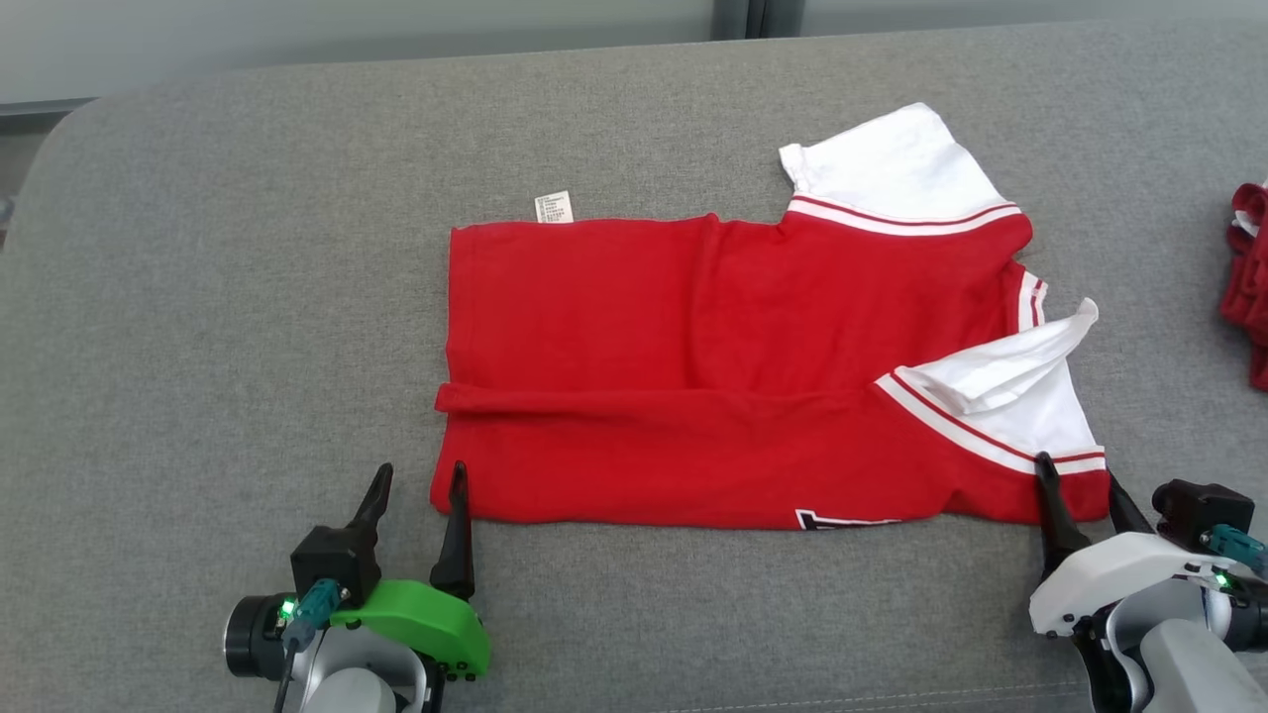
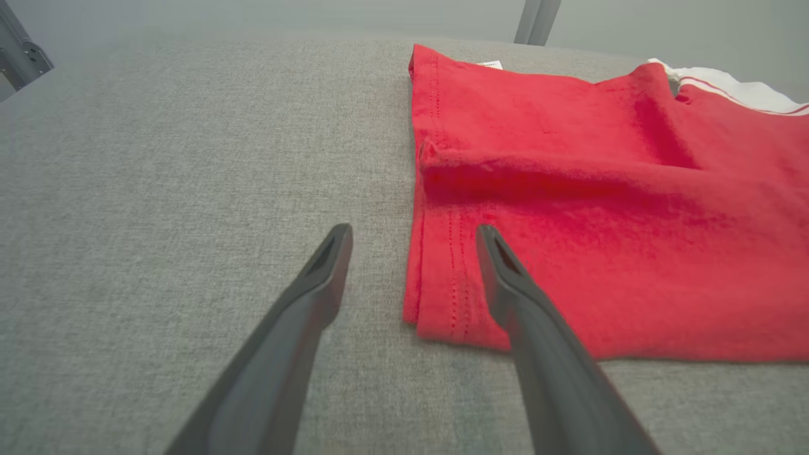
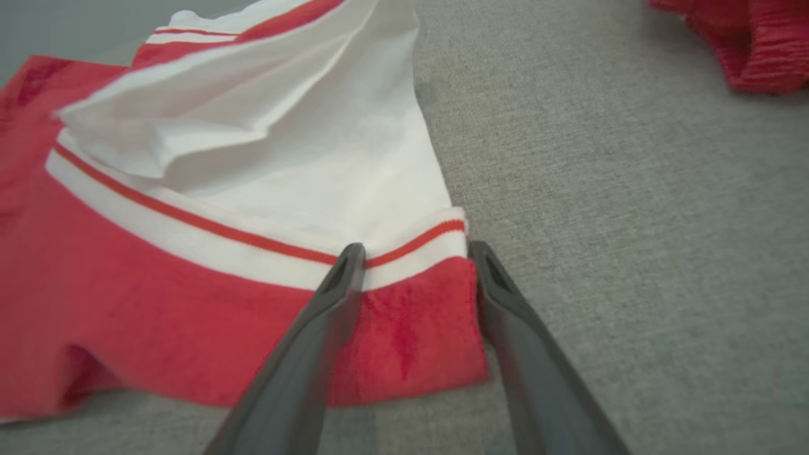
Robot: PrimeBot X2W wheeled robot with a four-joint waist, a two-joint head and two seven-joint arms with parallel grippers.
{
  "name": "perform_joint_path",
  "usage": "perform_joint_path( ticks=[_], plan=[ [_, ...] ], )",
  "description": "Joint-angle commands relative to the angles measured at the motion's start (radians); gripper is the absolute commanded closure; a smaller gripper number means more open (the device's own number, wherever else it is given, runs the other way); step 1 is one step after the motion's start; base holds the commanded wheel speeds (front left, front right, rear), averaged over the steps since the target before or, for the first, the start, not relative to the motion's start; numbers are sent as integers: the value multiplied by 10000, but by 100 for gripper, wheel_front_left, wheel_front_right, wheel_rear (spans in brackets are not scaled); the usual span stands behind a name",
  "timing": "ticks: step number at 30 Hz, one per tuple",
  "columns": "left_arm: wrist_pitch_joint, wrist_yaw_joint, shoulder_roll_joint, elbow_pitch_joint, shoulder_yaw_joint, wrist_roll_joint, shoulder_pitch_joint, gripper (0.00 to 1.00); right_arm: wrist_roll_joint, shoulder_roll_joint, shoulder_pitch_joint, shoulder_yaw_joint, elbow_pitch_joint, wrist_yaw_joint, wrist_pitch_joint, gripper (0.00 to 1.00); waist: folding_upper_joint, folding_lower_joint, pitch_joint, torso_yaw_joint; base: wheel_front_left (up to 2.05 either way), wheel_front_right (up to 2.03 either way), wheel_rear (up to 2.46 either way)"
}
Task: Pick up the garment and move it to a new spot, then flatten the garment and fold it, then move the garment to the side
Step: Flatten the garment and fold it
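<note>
Closest to the lens, at lower left: left gripper [image 1: 421, 467] on a green-capped wrist, fingers pointing up the head view, jaws spread wide, nothing clamped. Inner finger tip just over the near-left corner of the garment [image 1: 693, 396]; outer finger over bare grey cushion [image 1: 198, 297]. From the left wrist, the same: one finger across the hemmed red corner, the other off the cloth, hem edge between them. At lower right: right gripper [image 1: 1077, 467] on a white-capped wrist, tilted slightly leftward, jaws likewise released, straddling the garment's near-right corner just below the white-and-red stripe. From the right wrist: red corner flat on the cushion between the two fingers, neither pinched nor lifted. Garment itself mid-cushion, red, laid lengthwise across the head view, with a fold ridge along its length nearer the robot; white sleeve [image 1: 892, 158] spread at the far right, second white sleeve [image 1: 1001, 391] rumpled over the near right part; small white label [image 1: 554, 206] poking out along the far edge. Well apart at the right margin: another red cloth [image 1: 1250, 277], bunched.
</note>
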Motion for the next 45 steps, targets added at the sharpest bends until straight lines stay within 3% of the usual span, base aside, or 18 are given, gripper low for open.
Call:
perform_joint_path(
  ticks=[1,2,12,18,19,20,21,30,45],
  plan=[
    [4,-53,51,65,17,-89,-149,0,67,-65,-76,92,107,-6,32,84,0,0,7,31,0,0,0],
    [4,-71,48,129,10,-130,-165,0,132,-89,-68,159,154,-6,32,100,0,0,1,34,0,0,0],
    [4,-633,51,983,-69,-1045,-386,0,435,-379,-208,364,-448,-11,21,100,0,0,83,-249,0,0,0],
    [4,-639,51,1244,-261,-1284,-651,0,539,-375,-357,564,-850,-11,21,100,0,0,261,-386,0,0,0],
    [5,-685,51,1328,-305,-1361,-679,20,572,-379,-359,575,-894,-11,21,100,0,0,278,-402,0,0,0],
    [5,-709,51,1406,-361,-1387,-701,86,571,-382,-353,588,-924,-11,21,100,0,0,289,-414,0,0,0],
    [11,-713,51,1474,-415,-1400,-727,100,582,-389,-349,607,-950,-11,21,100,0,0,296,-423,0,0,0],
    [14,-847,50,2003,-544,-1696,-455,100,654,-358,-116,437,-766,-11,21,100,0,0,-46,-394,0,0,0],
    [9,-813,81,2064,230,-1206,1379,100,855,-136,1202,3,-264,-15,18,100,0,0,-1971,67,0,0,0]
  ],
)
